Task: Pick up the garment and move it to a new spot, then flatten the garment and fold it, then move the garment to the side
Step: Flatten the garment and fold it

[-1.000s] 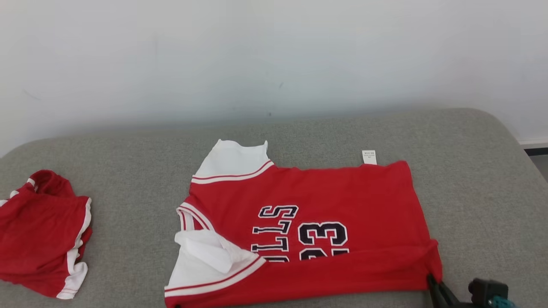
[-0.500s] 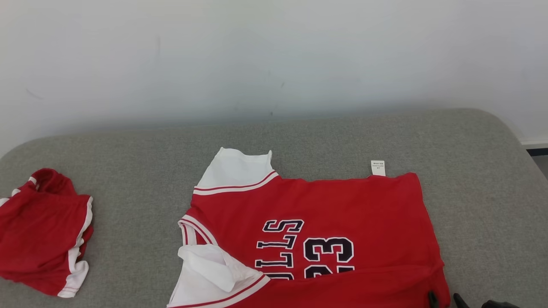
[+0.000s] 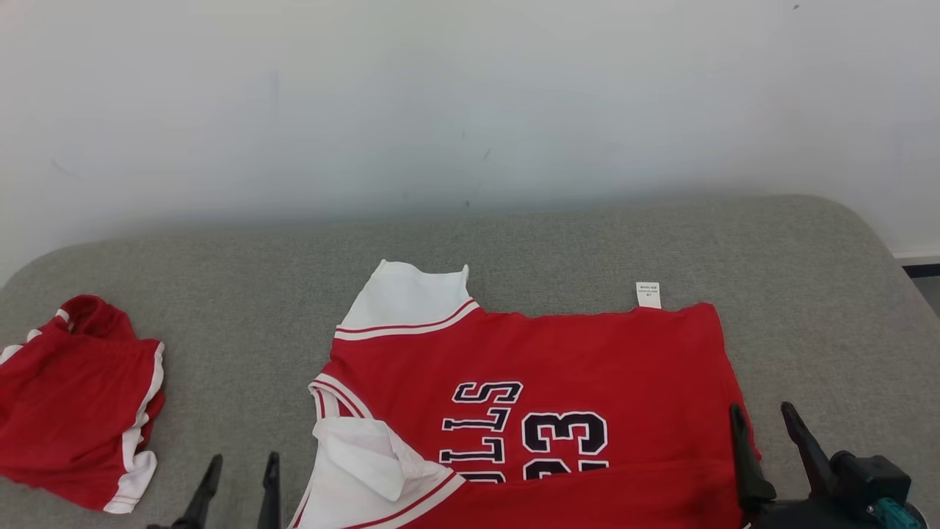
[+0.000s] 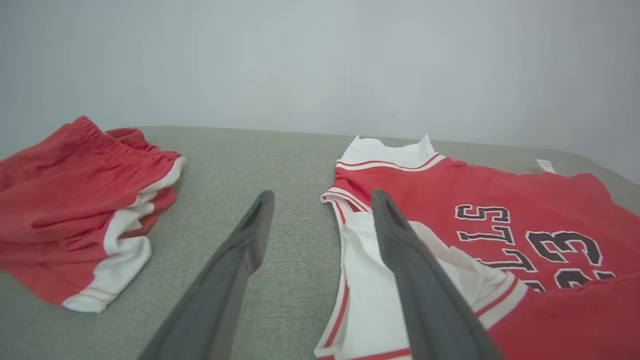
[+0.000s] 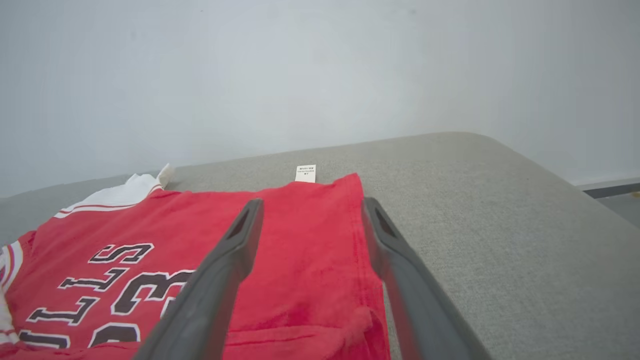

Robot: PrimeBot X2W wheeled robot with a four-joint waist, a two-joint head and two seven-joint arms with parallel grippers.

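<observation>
The garment (image 3: 558, 353) is a red jersey with white sleeves and dark lettering, lying flat on the grey padded surface (image 3: 587, 242). Its near edge is folded up over the lower part of the print. My left gripper (image 3: 244, 459) stands open just left of the near white sleeve (image 4: 370, 280), with nothing between its fingers. In the left wrist view the left gripper (image 4: 322, 195) straddles the sleeve's edge. My right gripper (image 3: 761, 408) is open at the garment's right hem. Seen from the right wrist, the right gripper (image 5: 312, 202) hangs above the garment (image 5: 125, 220) without holding it.
Red shorts (image 3: 66, 397) with white trim lie bunched at the far left, also in the left wrist view as the shorts (image 4: 65, 200). A white label (image 3: 648, 294) sticks out of the garment's far edge. A pale wall rises behind; the surface rounds off at the right.
The right gripper was shut at the garment's near right corner; it has opened and let go. Both grippers have come up into the head view, open. The camera has shifted slightly.
</observation>
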